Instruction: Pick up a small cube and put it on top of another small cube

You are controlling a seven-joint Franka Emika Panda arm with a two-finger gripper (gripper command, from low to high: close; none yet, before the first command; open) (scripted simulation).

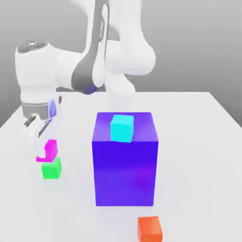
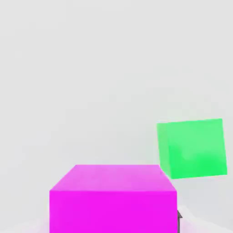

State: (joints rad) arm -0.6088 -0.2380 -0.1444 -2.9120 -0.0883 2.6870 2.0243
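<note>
My gripper (image 1: 43,151) hangs low at the exterior view's left, shut on the small magenta-pink cube (image 1: 51,147). A white finger covers part of that cube. The other small cube, bright green (image 1: 51,168), rests on the white table just under and slightly to the exterior view's right of the held cube. I cannot tell whether the two touch. In the hand view the magenta cube (image 2: 113,198) sits close to the camera between the fingers. The green cube (image 2: 192,148) lies off to one side of it, not straight beneath.
A big blue-purple block (image 1: 125,160) stands mid-table with a cyan small cube (image 1: 122,128) on its top. An orange-red small cube (image 1: 150,229) lies near the front edge. The white table (image 1: 198,142) spreads out to the exterior view's right.
</note>
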